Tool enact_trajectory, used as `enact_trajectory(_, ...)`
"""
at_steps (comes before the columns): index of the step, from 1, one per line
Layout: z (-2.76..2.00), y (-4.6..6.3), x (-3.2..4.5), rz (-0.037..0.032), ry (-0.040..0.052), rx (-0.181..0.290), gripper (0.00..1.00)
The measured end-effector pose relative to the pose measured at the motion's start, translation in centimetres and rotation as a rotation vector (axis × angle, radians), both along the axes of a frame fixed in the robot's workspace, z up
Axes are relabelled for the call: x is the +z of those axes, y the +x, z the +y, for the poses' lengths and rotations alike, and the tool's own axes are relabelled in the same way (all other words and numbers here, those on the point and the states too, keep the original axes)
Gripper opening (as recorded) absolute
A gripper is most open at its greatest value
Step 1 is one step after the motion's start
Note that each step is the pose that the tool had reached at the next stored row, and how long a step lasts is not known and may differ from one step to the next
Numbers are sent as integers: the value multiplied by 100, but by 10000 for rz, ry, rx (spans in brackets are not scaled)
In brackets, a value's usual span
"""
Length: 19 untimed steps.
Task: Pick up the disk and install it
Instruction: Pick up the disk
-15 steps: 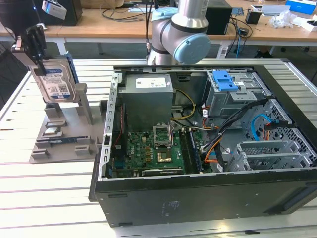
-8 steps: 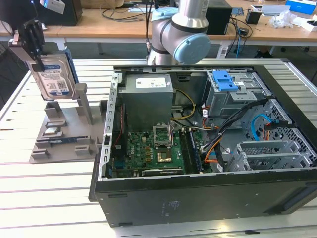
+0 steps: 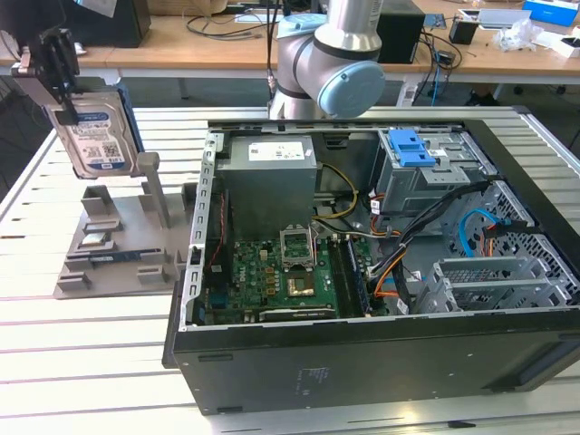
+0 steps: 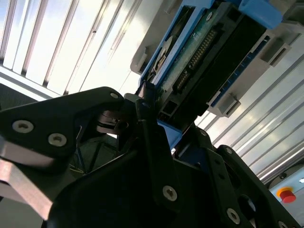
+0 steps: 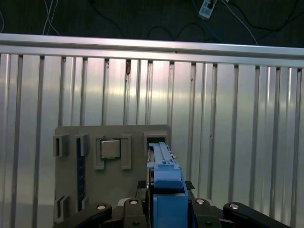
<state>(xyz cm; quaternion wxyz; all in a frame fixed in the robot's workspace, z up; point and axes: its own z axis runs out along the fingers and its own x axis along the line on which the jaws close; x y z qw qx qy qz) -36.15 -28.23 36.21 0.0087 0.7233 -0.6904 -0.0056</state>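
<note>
Held disk [image 3: 95,127] hangs over grey fixture [image 3: 127,276]; fixture post [image 3: 154,190] close beside. Open air toward open case [image 3: 362,362]. Inside: cables [image 3: 426,227] crowd below drive cage [image 3: 435,172]; power supply [image 3: 270,172] rises alongside.

The disk [image 3: 91,100] has a silver metal body with a smooth, slightly glossy paper label [image 3: 98,140]. Its bracket [image 5: 167,184] is blue plastic with a soft shine. The gripper [image 4: 147,99] is matt black with bright metal screws [image 4: 170,192]. The table [image 3: 91,335] is ribbed bare metal, shiny. At nine o'clock from the matt black metal case [image 3: 362,362], the holder [image 3: 127,217] looks like matt grey plastic.
</note>
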Motion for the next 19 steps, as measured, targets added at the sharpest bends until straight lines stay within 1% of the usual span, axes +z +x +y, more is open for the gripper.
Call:
enact_trajectory(5,0,0,59,0,15,0,36)
enact_trajectory(7,0,0,107,0,22,0,36)
enact_trajectory(19,0,0,256,0,38,0,36)
